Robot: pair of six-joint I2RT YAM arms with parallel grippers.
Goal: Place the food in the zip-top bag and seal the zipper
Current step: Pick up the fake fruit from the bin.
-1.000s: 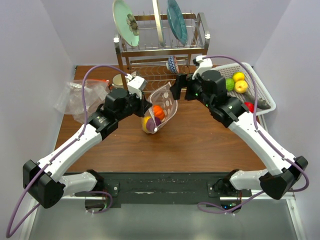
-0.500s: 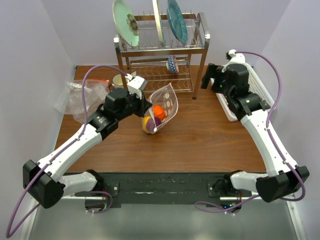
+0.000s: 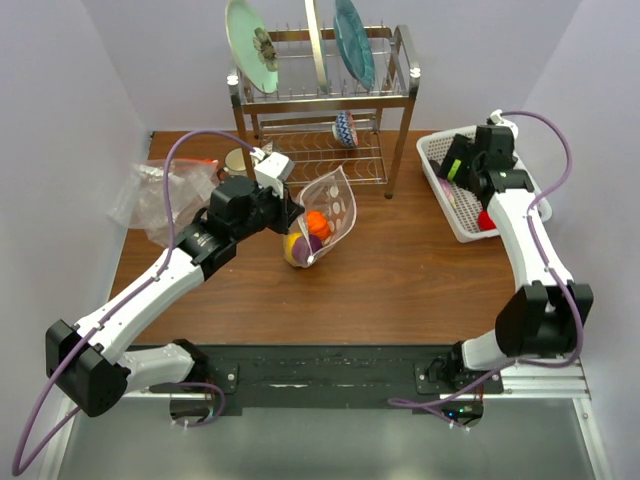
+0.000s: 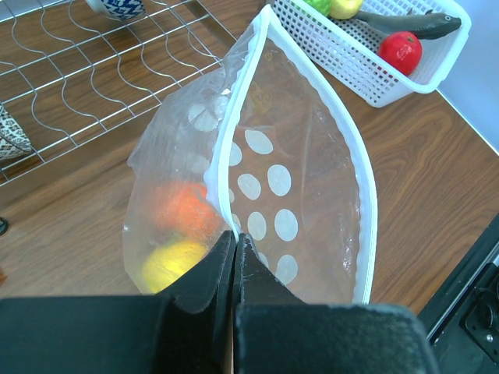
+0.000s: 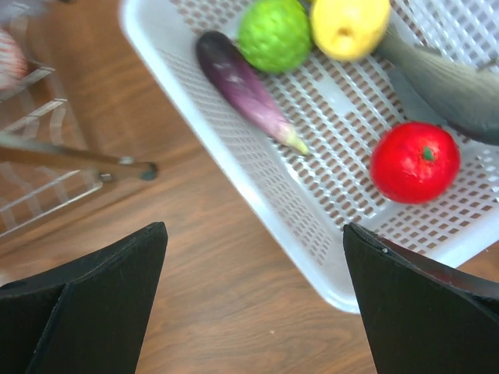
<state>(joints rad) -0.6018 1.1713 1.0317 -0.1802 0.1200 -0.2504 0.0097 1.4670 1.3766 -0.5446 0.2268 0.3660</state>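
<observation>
While my left pincer (image 4: 234, 243) is pressed together on the white zipper strip (image 4: 242, 117) of the clear plastic zip-top bag printed with white polka dots (image 4: 273, 202), propping its mouth agape, my right pincer (image 5: 253, 234) hangs spread wide over the near wall of the white perforated plastic basket (image 5: 234, 183), gripping nothing.

As I read it, the coming pick turns on the long purple toy eggplant (image 5: 243, 89). It lies inside the basket just ahead of the spread fingers, roughly on the line midway between them. Its long axis runs slantwise in the wrist view, from far left to near right, with the pale tip aimed toward the round red toy fruit (image 5: 414, 162). My fingers stand side by side across that view, so they would meet the eggplant at an angle. I judge a turn of the wrist is needed before they can close across its narrow body.

The knobbly green toy round (image 5: 274, 33) and the yellow toy fruit (image 5: 349, 23) sit farther in, side by side.

My right arm is the nearer one; the left is taken up with the bag. From above, the bag stands on the brown wooden table (image 3: 400, 270) in front of the metal dish rack (image 3: 320, 100), well apart from the basket and to its left. An orange round (image 4: 181, 210) and a yellow round (image 4: 173, 263) are already inside.
</observation>
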